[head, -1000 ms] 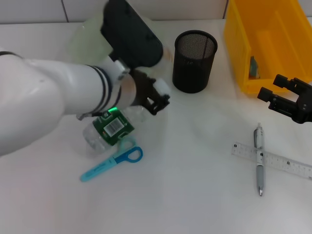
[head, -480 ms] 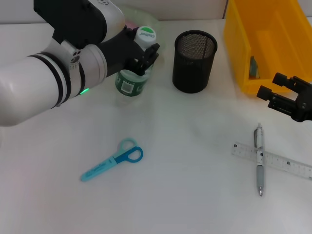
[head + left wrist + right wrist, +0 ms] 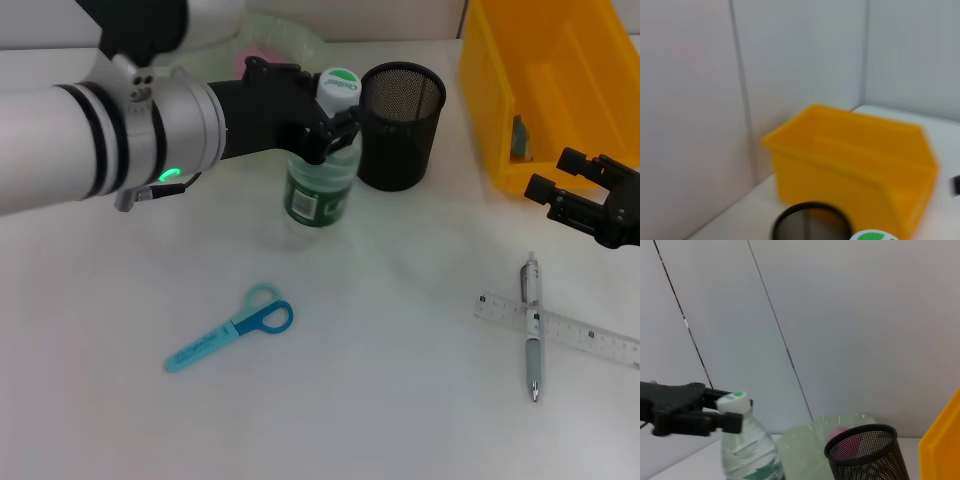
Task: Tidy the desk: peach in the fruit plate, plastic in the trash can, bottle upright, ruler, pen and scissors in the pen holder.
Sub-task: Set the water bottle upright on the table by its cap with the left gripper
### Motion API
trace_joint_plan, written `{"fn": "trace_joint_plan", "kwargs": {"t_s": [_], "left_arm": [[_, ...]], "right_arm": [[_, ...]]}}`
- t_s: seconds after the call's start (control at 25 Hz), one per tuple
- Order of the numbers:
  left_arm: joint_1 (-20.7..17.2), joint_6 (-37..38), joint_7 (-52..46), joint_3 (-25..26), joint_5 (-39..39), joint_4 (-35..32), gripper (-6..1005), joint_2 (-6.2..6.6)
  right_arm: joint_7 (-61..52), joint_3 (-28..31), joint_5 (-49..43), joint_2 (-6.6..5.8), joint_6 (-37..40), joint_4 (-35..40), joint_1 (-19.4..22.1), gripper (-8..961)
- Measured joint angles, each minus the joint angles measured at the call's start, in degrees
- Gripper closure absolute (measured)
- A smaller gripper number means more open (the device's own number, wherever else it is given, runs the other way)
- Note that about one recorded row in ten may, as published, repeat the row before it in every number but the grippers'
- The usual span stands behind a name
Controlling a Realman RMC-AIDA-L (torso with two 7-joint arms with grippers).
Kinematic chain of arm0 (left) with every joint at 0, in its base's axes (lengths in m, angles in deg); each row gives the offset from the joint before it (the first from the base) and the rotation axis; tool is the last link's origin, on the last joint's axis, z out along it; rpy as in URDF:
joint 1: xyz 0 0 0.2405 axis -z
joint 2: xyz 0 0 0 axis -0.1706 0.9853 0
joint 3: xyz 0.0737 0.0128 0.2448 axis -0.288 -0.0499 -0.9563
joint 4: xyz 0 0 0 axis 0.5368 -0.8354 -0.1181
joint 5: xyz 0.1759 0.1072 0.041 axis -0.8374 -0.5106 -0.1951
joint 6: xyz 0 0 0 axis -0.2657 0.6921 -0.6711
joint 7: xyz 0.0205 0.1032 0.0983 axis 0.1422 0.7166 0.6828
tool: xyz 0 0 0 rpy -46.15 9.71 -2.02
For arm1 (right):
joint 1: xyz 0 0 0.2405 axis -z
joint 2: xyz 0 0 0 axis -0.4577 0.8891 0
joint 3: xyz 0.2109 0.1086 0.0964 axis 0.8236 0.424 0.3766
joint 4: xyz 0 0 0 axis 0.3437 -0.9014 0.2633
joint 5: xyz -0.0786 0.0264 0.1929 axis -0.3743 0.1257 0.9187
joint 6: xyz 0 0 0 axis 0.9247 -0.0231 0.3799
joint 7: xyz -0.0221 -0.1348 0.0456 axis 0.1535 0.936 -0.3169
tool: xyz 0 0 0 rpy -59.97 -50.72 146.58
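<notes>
Left gripper (image 3: 325,125) clamped on upright bottle (image 3: 322,170) beside pen holder (image 3: 399,125); right gripper (image 3: 566,198) open near trash can (image 3: 545,80).

Bright even light, soft shadows, blurred left wrist view

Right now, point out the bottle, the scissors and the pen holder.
bottle (image 3: 318,195), head view, on its green label.
scissors (image 3: 233,327), head view, where the handles meet the blades.
pen holder (image 3: 395,150), head view, on its black mesh wall.

ruler (image 3: 560,327): cut by frame edge | peach (image 3: 255,53): mostly behind left arm | bin (image 3: 545,90): cropped
</notes>
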Motion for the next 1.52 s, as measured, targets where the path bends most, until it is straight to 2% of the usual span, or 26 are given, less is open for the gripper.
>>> {"fn": "trace_joint_plan", "kwargs": {"t_s": [0.04,0.08,0.16,0.2,0.24,0.28,0.32,0.4,0.44,0.48,0.56,0.6,0.64,0.68,0.72,0.8,0.84,0.88,0.92,0.96,1.16,1.2,1.52], "left_arm": [[0.0,0.0,0.0,0.0,0.0,0.0,555,0.0],[0.7,2.7,3.9,2.7,6.0,1.5,555,0.0],[0.7,2.7,3.9,2.7,6.0,1.5,555,0.0],[1.3,5.5,7.5,5.2,11.5,3.6,555,0.0],[1.3,5.5,7.5,5.2,11.5,3.6,555,0.0],[3.9,14.1,21.3,13.2,27.2,12.6,556,0.0],[4.8,17.3,26.9,16.1,32.6,17.2,556,-0.01],[4.8,17.3,26.9,16.1,32.6,17.2,556,-0.01],[6.7,23.6,37.7,21.8,40.8,27.1,556,0.02],[7.6,27.0,42.3,25.1,42.6,32.2,556,0.05],[7.6,27.0,42.3,25.1,42.6,32.2,556,0.05],[8.4,30.2,46.1,28.1,43.9,36.6,556,0.04],[9.5,35.5,53.9,33.2,46.4,44.1,556,-0.02],[9.5,35.5,53.9,33.2,46.4,44.1,556,-0.02],[10.0,37.5,58.0,35.8,47.6,48.4,556,0.02],[10.0,37.5,58.0,35.8,47.6,48.4,555,0.02],[10.4,39.3,61.9,38.1,48.6,52.3,555,0.07],[10.4,39.3,61.9,38.1,48.6,52.3,555,0.07],[10.8,40.5,72.4,44.1,49.3,60.0,555,-0.02],[10.7,40.0,74.5,45.3,49.5,61.3,555,-0.18],[10.8,39.3,77.2,46.7,50.5,63.4,556,-0.3],[11.5,37.8,82.4,47.3,53.0,67.7,556,-0.29],[13.0,33.0,82.8,47.0,53.0,70.6,560,-0.32]], "right_arm": [[0.0,0.0,0.0,0.0,-0.1,0.0,0.0,173],[0.0,0.0,0.0,0.0,-0.1,0.0,0.0,173],[0.1,0.0,0.0,0.01,-0.2,0.0,0.0,173],[0.1,0.0,0.0,0.01,-0.3,0.0,0.0,173],[0.1,0.0,0.0,0.01,-0.3,0.0,0.0,173],[0.1,0.0,0.0,0.0,-0.3,0.0,0.0,173],[0.1,0.0,0.0,0.02,-0.3,-0.1,0.0,173],[0.2,0.0,0.0,0.08,-0.4,-0.3,-0.1,173],[0.2,0.0,0.0,0.08,-0.4,-0.3,-0.1,173],[0.2,0.0,0.0,0.09,-0.4,-0.4,-0.1,173],[0.2,0.0,0.0,0.09,-0.4,-0.4,-0.1,173],[0.4,0.0,0.0,0.09,-0.4,-0.5,-0.1,173],[0.4,0.0,0.0,0.09,-0.4,-0.5,-0.1,173],[0.6,0.0,0.0,0.11,-0.4,-0.6,-0.1,173],[0.7,0.0,0.0,0.15,-0.4,-0.6,-0.1,173],[0.9,-0.2,0.0,0.4,-0.4,-0.7,-0.4,173],[0.9,-0.2,0.0,0.4,-0.4,-0.7,-0.4,173],[1.0,-0.2,0.0,0.53,-0.4,-0.8,-0.5,173],[1.2,-0.2,0.0,0.61,-0.4,-0.9,-0.6,173],[1.4,-0.3,0.0,0.65,-0.4,-1.2,-0.8,173],[2.1,-0.3,0.0,0.75,-0.3,-2.5,-1.6,173],[2.6,-0.2,0.0,0.79,-0.2,-2.9,-1.7,173],[3.1,-0.1,0.0,0.99,-0.3,-3.7,-2.3,174]]}}
